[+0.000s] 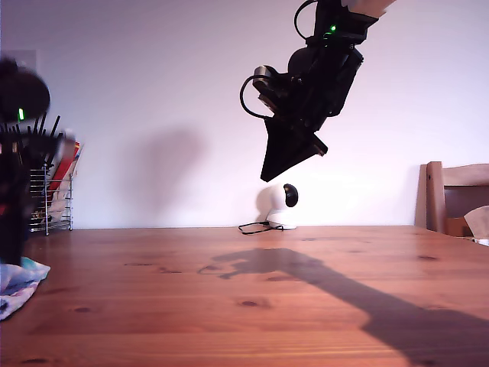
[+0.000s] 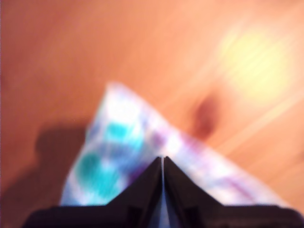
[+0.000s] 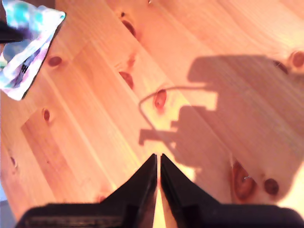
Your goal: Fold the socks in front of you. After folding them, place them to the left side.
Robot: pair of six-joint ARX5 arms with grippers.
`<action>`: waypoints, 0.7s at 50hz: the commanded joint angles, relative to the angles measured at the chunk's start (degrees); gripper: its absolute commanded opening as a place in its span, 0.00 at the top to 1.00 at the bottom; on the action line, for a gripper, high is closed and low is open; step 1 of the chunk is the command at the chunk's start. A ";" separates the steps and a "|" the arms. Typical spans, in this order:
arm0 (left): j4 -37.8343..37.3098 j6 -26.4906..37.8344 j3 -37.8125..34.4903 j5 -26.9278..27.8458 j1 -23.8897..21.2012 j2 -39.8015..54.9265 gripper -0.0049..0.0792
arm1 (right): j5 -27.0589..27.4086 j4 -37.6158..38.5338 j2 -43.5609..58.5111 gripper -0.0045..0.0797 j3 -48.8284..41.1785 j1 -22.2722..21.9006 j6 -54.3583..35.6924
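The socks [image 1: 19, 283] lie bunched on the wooden table [image 1: 252, 298] at the exterior view's left edge, so the placing step seems in hand. My first gripper [image 2: 163, 164] is held low over them, jaws closed; whether cloth is pinched cannot be told. My second gripper [image 3: 158, 161] hangs high, closed on nothing. Next, a clean withdrawal is called for. A wire rack [image 1: 52, 195], a white camera [image 1: 281, 205] and a chair [image 1: 454, 195] stand clear at the back.

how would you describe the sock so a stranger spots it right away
Start at the brown knotty wooden table and follow its near edge to the exterior view's left. The sock lies bunched there below a dark arm: the only soft thing on the wood, white cloth blotched with teal and purple.
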 commanded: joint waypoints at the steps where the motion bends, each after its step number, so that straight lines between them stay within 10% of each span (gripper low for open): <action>1: 1.05 -2.43 -0.83 3.06 0.02 -0.98 0.96 | -0.50 0.79 0.15 0.96 0.20 -0.04 -0.09; 12: 10.47 -10.45 -0.83 15.56 -1.14 -1.73 0.96 | -2.84 4.02 0.15 0.96 0.20 0.07 -0.15; 35: 25.99 -16.33 -0.83 23.45 -5.53 -1.73 0.96 | -1.70 13.27 0.15 0.96 0.20 1.25 1.64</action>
